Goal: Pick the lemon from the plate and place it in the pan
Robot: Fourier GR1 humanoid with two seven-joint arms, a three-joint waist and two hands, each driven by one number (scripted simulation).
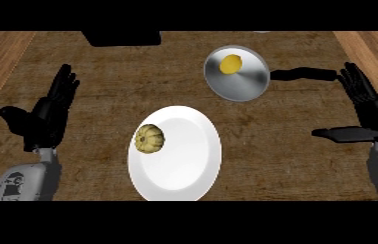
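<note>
Yellow against grey steel: the lemon (pixel 231 64) lies inside the pan (pixel 247 85), toward its far rim, so the placing looks done to you. The step in hand is the retreat. Your right hand (pixel 359 88) stands near the tip of the pan's black handle (pixel 303 74), fingers straight and spread, holding nothing; draw it off toward yourself and outward, so it does not brush the handle and turn the pan. Your left hand (pixel 50 108) rests open at the view's left side, fingers up, empty as well.

On the white plate (pixel 184 163), nearer to you, a ribbed yellowish thing (pixel 150 138) sits at the left rim; what it is I cannot tell, and you may leave it.

The surface (pixel 103 73) is dark brown and mottled, with paler wood strips along both sides. A black block (pixel 122 37) sits at its far edge.
</note>
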